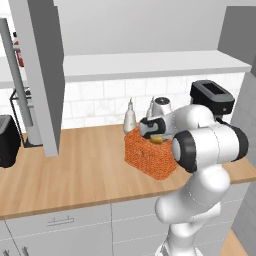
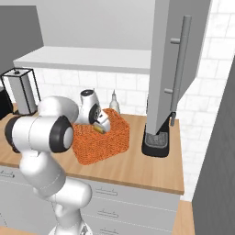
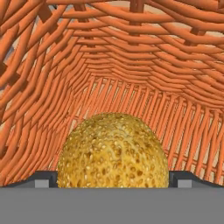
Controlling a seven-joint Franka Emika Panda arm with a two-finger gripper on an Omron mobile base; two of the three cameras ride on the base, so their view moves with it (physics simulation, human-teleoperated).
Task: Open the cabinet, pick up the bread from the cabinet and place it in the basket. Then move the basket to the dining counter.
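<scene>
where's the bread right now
The bread sits inside the orange basket on the wood worktop, between the open gripper fingertips in the hand view, beside the open cabinet door.

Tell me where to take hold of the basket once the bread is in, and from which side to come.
Grip the top rim of the orange basket, coming from above. It stands upright on the wood worktop with its mouth open upward, and its body looks wider than the arm, so the jaws probably cannot span it; one woven wall between the jaws is likelier. Choose a wall away from the bread inside.
</scene>
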